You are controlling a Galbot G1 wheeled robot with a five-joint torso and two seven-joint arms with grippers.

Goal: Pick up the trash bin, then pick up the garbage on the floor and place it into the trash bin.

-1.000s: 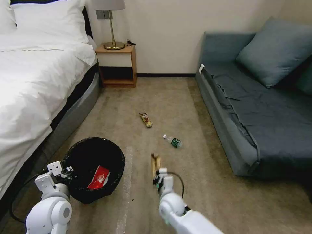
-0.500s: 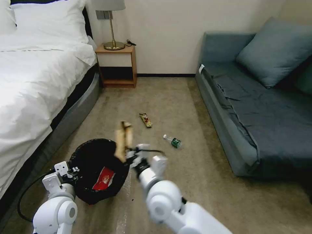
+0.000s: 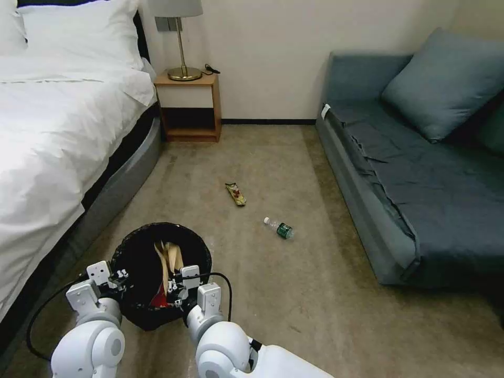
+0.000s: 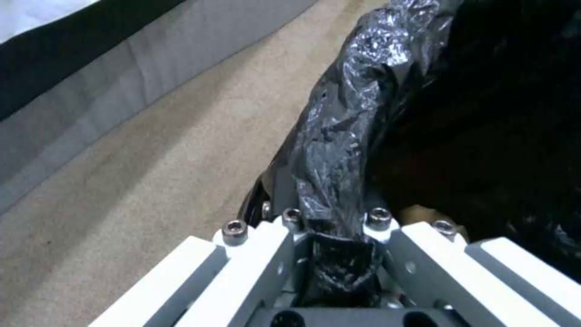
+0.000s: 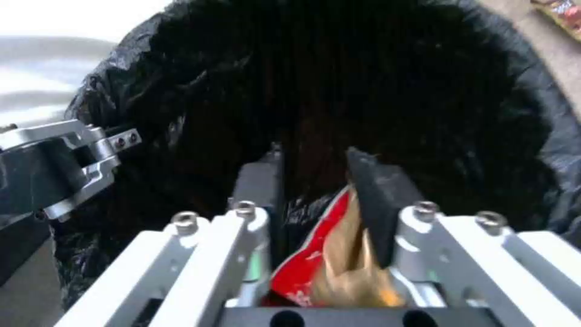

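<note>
Trash bin [image 3: 137, 247] interior mostly black, depth and floor of it unreadable; red bit at lower center of bin half-covered by right gripper [image 3: 171, 287]. Tan wrapper [image 3: 169, 258] lower end hidden behind that gripper; in right wrist view wrapper [image 5: 348, 272] blurred, can't tell if the fingers touch it. Bottle [image 3: 279, 228] label too small to read. Left gripper [image 4: 332, 227] fingertips buried under bag fold at frame bottom. Sofa [image 3: 420, 173] cut off at right edge.

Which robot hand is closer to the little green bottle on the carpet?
The right. The right gripper is over the trash bin, on the side toward the bottle; the left gripper clamps the bin's left rim.
</note>
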